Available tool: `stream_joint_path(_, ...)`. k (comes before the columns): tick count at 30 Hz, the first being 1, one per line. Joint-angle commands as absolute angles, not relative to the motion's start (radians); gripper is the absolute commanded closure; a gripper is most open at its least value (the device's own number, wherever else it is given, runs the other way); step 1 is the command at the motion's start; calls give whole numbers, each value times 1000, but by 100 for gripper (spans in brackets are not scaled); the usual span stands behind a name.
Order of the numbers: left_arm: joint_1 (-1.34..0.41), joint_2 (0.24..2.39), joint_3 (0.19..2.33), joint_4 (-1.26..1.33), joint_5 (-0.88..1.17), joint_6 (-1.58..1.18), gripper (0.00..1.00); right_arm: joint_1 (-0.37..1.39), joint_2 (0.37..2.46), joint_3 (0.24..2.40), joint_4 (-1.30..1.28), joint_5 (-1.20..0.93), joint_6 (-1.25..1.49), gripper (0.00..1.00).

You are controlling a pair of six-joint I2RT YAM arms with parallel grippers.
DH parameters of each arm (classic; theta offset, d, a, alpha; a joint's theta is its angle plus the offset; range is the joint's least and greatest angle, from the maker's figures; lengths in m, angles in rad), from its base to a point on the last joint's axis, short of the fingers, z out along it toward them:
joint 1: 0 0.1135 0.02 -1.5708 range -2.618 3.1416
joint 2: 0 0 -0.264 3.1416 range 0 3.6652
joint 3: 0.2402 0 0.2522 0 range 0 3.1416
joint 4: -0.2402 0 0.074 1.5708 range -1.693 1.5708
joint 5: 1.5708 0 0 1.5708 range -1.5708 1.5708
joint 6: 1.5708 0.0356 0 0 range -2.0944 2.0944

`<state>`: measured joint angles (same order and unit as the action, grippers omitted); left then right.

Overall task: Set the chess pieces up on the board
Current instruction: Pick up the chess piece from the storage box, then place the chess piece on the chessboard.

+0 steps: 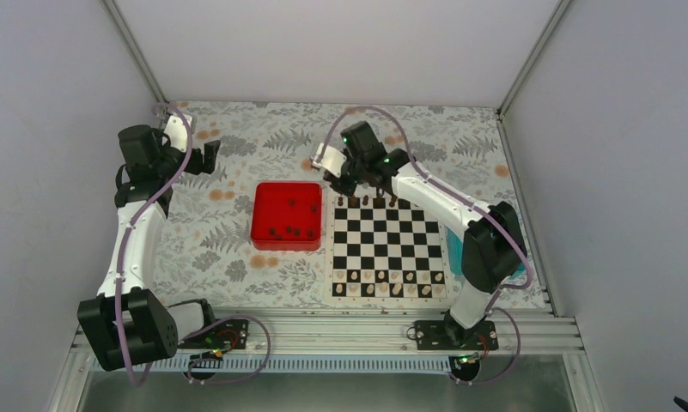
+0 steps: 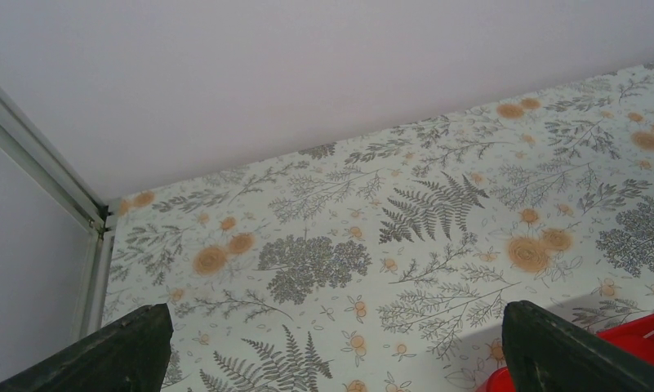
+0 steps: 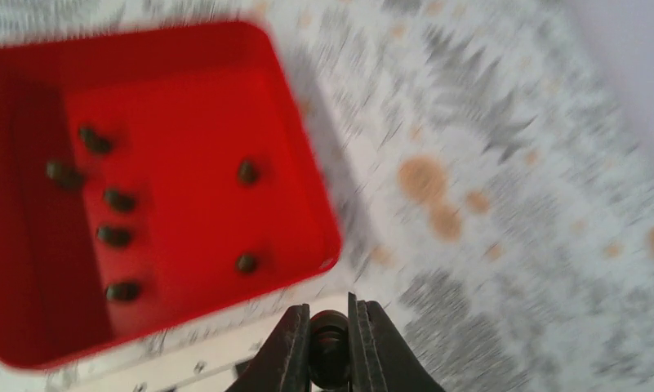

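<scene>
The right end effector (image 3: 327,317), clamping a dark chess piece (image 3: 328,341), is hovering at the board's (image 1: 387,247) far-left corner, empty squares lying toward 5 o'clock; the left end effector (image 1: 206,158), spread open, is idling at 9 o'clock.

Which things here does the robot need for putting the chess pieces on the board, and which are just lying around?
For the job:
- small dark brown chess pieces in the red square plastic tray
- flat black-and-white chessboard
- right arm's jaws, shut on one dark piece

Just lying about:
- teal tray
- fern-and-flower table cover
- left arm's open jaws, holding nothing
</scene>
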<state>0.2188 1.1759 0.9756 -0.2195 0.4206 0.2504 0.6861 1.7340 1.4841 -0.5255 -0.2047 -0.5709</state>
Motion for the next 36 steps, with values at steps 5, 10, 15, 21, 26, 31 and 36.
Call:
stream_joint_path(5,224,1154,979,-222,433,253,0,680,1786,1252,-434,-234,-555,96)
stream_joint_path(10,223,1149,980,-225,432,253,0,672,1830,1234,-410,-239,-549,95)
stream_joint_path(15,224,1154,980,-225,434,253,0,657,1860,1222,-389,-231,-549,96)
stream_joint_path(21,225,1155,979,-225,436,255,0,641,1894,1223,-383,-230,-548,95)
stream_joint_path(26,225,1157,976,-223,437,255,0,634,1907,1216,-386,-223,-550,95)
stream_joint_path(31,225,1158,978,-221,437,255,0,627,1918,1220,-385,-227,-547,95)
stream_joint_path(36,225,1158,976,-222,438,255,0,627,1943,1226,-393,-217,-554,95)
